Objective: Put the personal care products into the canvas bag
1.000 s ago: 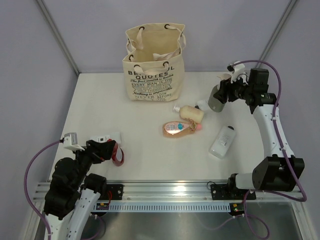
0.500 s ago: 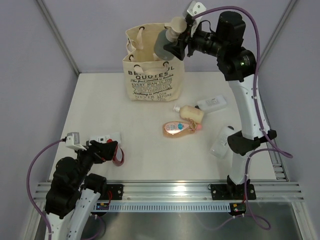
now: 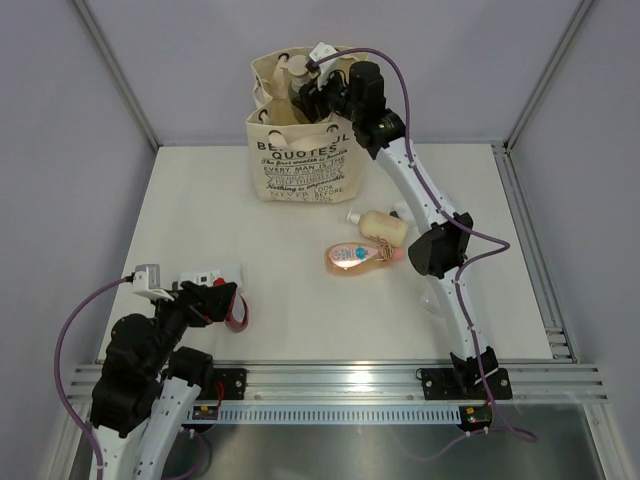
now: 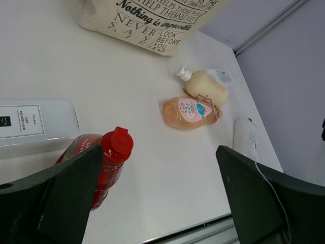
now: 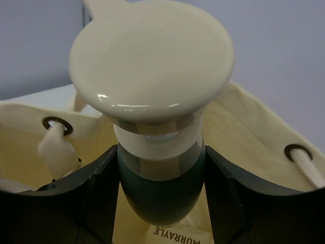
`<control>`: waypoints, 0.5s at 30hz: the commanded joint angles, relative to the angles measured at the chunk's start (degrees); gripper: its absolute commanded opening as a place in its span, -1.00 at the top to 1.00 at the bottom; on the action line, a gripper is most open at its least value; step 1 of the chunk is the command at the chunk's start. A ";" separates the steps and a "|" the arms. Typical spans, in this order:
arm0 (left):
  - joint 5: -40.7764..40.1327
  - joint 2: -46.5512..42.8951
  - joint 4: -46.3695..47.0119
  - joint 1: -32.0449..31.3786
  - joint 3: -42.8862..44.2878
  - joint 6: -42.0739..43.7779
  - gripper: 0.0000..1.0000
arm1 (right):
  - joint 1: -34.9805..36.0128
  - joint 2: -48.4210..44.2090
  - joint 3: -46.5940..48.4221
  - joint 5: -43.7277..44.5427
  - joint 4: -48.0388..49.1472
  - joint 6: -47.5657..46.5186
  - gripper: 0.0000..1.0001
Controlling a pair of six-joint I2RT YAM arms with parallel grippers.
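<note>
My left gripper point(image 3: 222, 302) hangs well above the table's point(image 3: 200, 220) near left corner, jaws spread wide and holding nothing. The red bottle point(image 4: 96, 157) lies beneath it, beside a flat white bottle point(image 4: 35, 124). Further right, the pink-orange bottle point(image 4: 189, 112) and beige bottle point(image 4: 205, 87) lie together in front of the canvas bag point(image 3: 305, 165). My right gripper point(image 5: 162, 203) clamps the grey-green bottle point(image 5: 161, 185) by its body, above the bag's open mouth.

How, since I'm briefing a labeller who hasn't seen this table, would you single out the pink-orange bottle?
Find the canvas bag at the table's far edge; two bottles lie just in front of it, to its right. The pink-orange bottle is the nearer one, translucent with an oval label, unlike the opaque beige pump bottle beside it.
</note>
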 commanded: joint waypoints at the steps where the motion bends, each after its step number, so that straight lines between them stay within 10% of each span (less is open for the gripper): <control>1: 2.18 -6.09 2.76 0.05 -0.56 1.19 -0.98 | -1.15 -3.26 1.18 2.05 15.55 -0.85 1.00; 15: 3.15 -5.92 3.03 0.05 -0.56 1.45 -0.97 | -4.41 0.78 -11.30 3.54 5.00 9.53 0.89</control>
